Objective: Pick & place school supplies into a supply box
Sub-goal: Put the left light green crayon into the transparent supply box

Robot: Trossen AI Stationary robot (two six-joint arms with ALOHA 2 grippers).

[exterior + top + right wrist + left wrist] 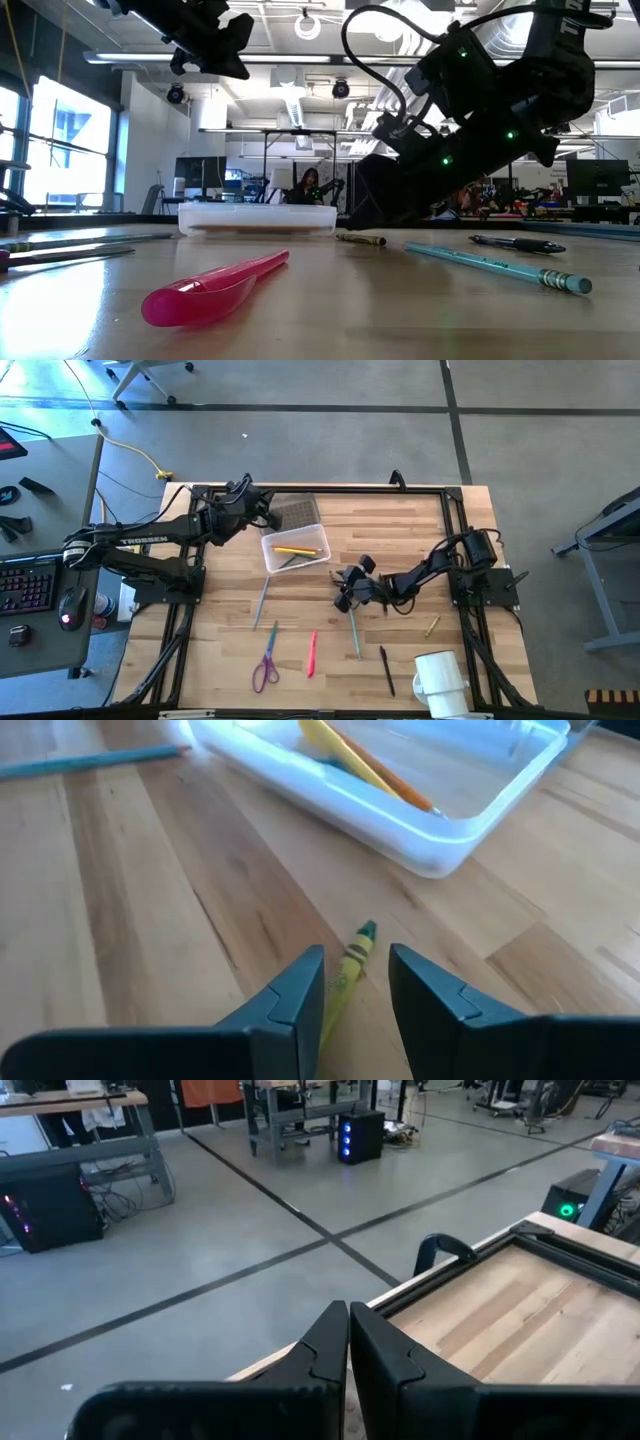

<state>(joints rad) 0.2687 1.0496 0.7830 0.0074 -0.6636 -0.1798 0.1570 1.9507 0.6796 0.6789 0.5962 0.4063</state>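
Observation:
The supply box (296,550), a clear tub, stands mid-table with a yellow pencil (294,550) and other pens inside; it also shows in the right wrist view (430,830). My right gripper (345,588) is low over the table just right of the box and open. Its fingers stand on either side of a yellow-green crayon (357,948) lying flat on the wood, which the low view also shows (360,239). My left gripper (252,500) hovers shut above the table's far edge, left of the box, empty (348,1315).
Loose on the near half lie a teal pencil (262,600), purple scissors (266,665), a pink pen (312,653), a green pencil (354,632), a black pen (386,668) and a short yellow piece (431,625). A white mug (440,680) lies near right. A grey textured rectangle (297,512) lies beyond the box.

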